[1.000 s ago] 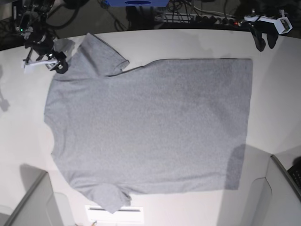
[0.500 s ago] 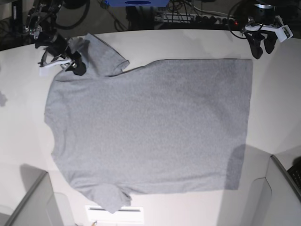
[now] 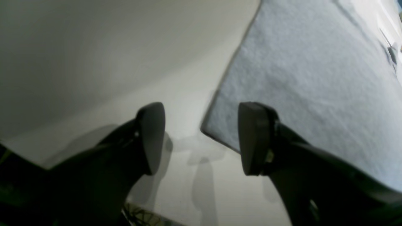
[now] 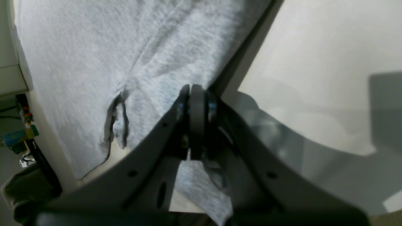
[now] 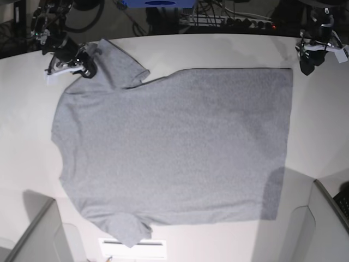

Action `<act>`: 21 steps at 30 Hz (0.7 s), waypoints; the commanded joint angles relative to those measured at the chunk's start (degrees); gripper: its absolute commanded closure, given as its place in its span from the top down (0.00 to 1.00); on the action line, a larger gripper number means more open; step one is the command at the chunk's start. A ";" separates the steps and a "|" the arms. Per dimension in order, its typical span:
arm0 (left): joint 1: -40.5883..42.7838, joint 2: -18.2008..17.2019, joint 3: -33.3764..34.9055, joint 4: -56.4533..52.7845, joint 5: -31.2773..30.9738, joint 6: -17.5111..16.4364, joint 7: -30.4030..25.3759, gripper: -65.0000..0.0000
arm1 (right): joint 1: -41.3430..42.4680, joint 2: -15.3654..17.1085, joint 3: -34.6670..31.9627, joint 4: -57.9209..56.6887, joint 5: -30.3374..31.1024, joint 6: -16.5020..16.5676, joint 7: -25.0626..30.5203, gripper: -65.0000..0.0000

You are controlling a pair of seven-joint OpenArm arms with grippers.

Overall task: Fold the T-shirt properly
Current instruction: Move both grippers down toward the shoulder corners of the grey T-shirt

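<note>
Here the T-shirt (image 5: 174, 147) lies flat, plain heather-grey side up.

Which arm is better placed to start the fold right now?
Right. The right gripper is shut at the T-shirt's sleeve edge, while the left gripper hangs open, its hem corner not yet gripped.

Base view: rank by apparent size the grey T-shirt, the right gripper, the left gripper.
1. Heather-grey cotton T-shirt, by far the largest, covering most of the white table.
2./3. Black right gripper and black left gripper: both small and similar-looking, so no ranking between them.
</note>
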 commanded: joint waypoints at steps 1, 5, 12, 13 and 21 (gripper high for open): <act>-0.37 -0.38 -0.52 -0.25 -0.96 -0.40 0.37 0.54 | -0.48 0.14 -0.06 0.08 -1.87 -1.24 -1.98 0.00; -2.75 -0.47 -0.08 -3.68 -0.96 -0.40 0.98 0.54 | -0.48 0.05 -0.32 0.17 -1.78 -1.24 -1.81 0.00; -5.47 -0.74 4.76 -7.55 -0.96 -0.40 0.98 0.54 | -0.48 0.14 -0.06 0.44 -1.78 -1.33 -1.81 0.00; -5.65 -0.74 5.37 -8.17 -0.96 -0.40 0.98 0.54 | -0.48 0.14 -0.06 0.44 -1.78 -1.33 -1.81 0.00; -8.29 -0.47 7.31 -11.24 -1.05 -0.40 1.07 0.54 | -0.48 0.14 -0.06 0.52 -1.87 -1.33 -1.72 0.00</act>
